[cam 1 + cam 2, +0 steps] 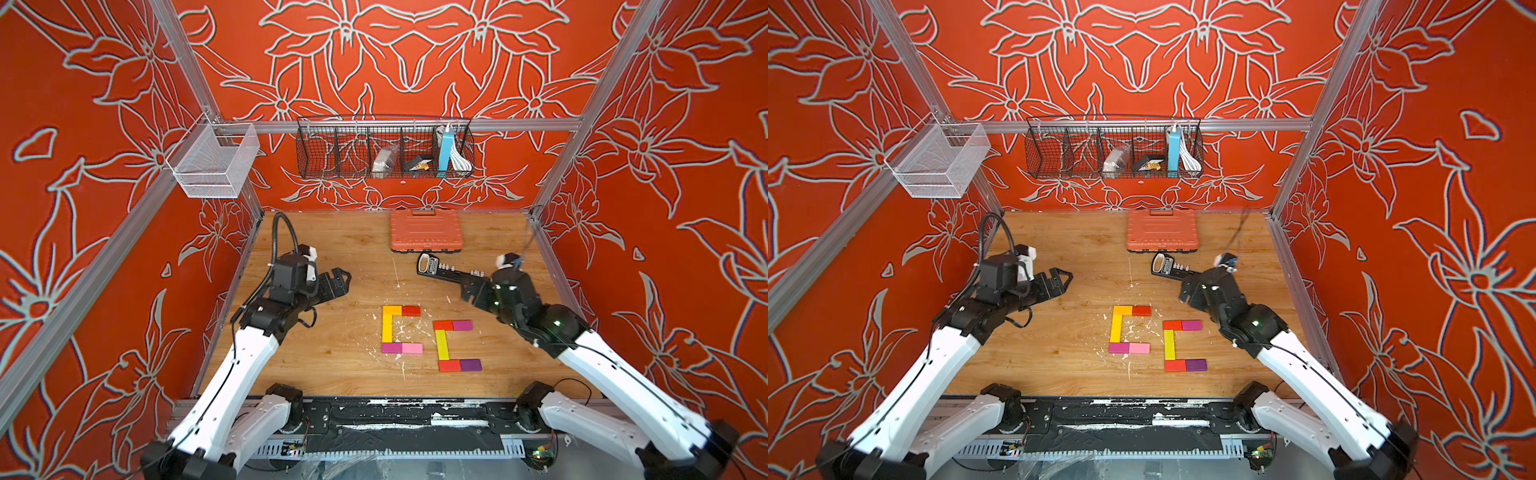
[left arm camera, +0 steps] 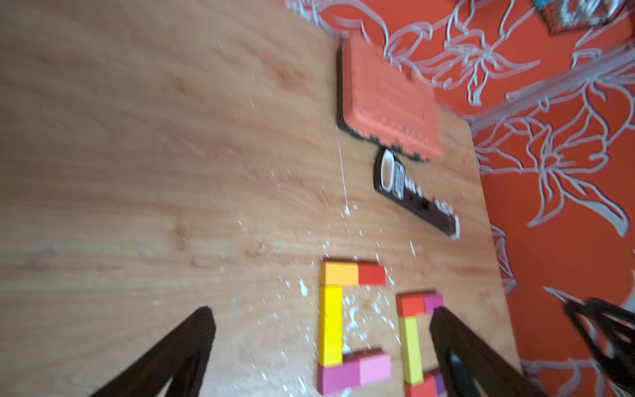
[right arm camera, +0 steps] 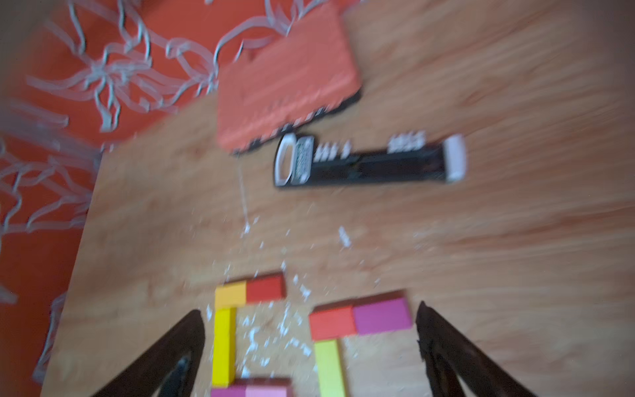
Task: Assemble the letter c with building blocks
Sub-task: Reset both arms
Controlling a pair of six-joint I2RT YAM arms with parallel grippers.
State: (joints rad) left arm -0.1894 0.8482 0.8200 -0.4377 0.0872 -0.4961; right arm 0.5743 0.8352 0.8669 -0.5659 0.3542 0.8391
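Farthest from the orange case (image 1: pixel 427 230), toward the robot's base, the building blocks (image 1: pixel 392 348) were laid flat on the table (image 1: pixel 324 357) as two C shapes side by side. Each was made of a yellow upright with a pair of short blocks at either end, and no loose block was seen. Closer to the case, the left gripper (image 1: pixel 341 281) and the right gripper (image 1: pixel 467 293) were held on either side of the shapes, jaws spread and nothing between them. The black bar (image 1: pixel 446 269) lay just in front of the case, one end hidden behind the right gripper. The assembly was judged finished, so withdrawal was taken as the step in hand. The arms would best be lifted clear before any sideways travel, so that no block is nudged and the bar is not caught.
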